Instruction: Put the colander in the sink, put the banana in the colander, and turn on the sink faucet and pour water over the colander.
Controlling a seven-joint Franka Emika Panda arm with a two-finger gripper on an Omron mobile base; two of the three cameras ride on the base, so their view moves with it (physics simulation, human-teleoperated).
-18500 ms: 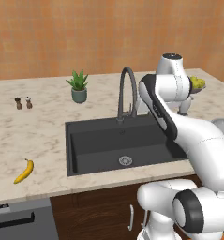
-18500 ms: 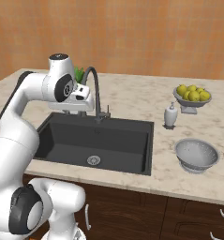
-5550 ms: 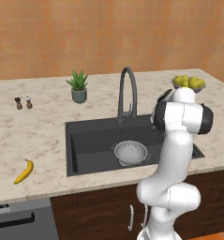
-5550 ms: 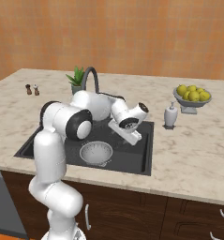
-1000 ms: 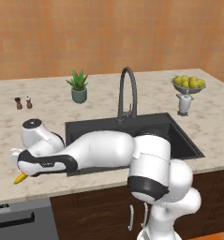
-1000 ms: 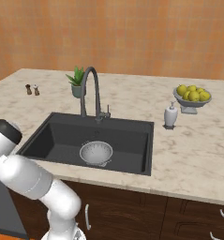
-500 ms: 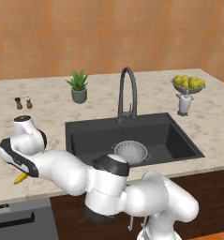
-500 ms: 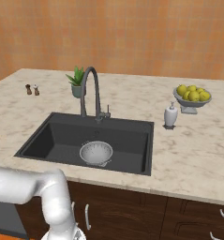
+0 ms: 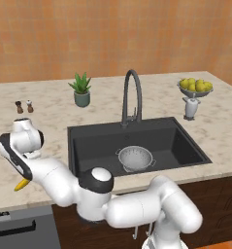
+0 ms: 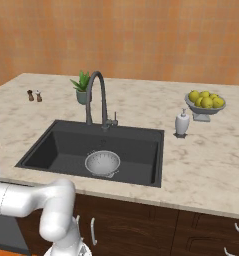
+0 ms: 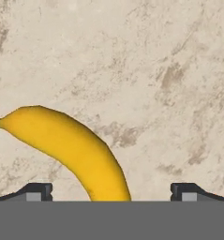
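One banana lying flat, curving between wide-open claw tips, stem left.

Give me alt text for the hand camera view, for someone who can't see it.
A yellow banana lies on a beige marble counter, curving from the left edge down to the bottom of the picture. The gripper is open, one dark fingertip on each side of the banana's lower end, not touching it.

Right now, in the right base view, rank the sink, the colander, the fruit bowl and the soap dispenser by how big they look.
1. sink, by far
2. colander and fruit bowl: look alike, and the bowl stands farther back, so unranked
3. soap dispenser
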